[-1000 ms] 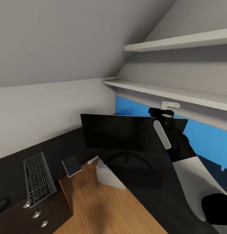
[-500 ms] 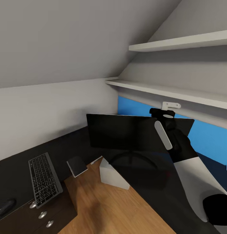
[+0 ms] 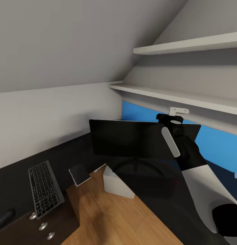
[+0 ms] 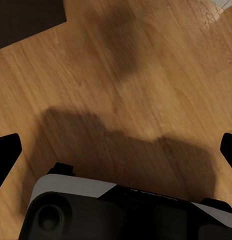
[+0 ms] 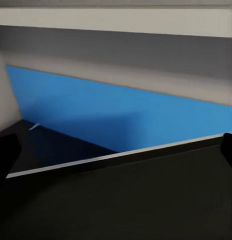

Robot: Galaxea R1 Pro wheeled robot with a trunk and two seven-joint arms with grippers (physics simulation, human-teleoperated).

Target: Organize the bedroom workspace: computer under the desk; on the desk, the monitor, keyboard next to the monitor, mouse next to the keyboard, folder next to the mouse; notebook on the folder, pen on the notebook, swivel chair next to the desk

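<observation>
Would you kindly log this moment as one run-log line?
right gripper: at monitor top edge, grip unclear | keyboard: on desk | left gripper: open over wooden floor

The dark screen of the monitor [image 5: 126, 200] spans the frame from four to eight o'clock, its pale top edge slanting up toward three. Beyond it runs a blue wall panel [image 5: 121, 115], with a grey band and a pale shelf [image 5: 116, 22] at twelve o'clock.

Dark desk [image 3: 16, 177] bearing keyboard [image 3: 44, 189], mouse [image 3: 3, 217] (at edge) and monitor [image 3: 132, 139]
</observation>
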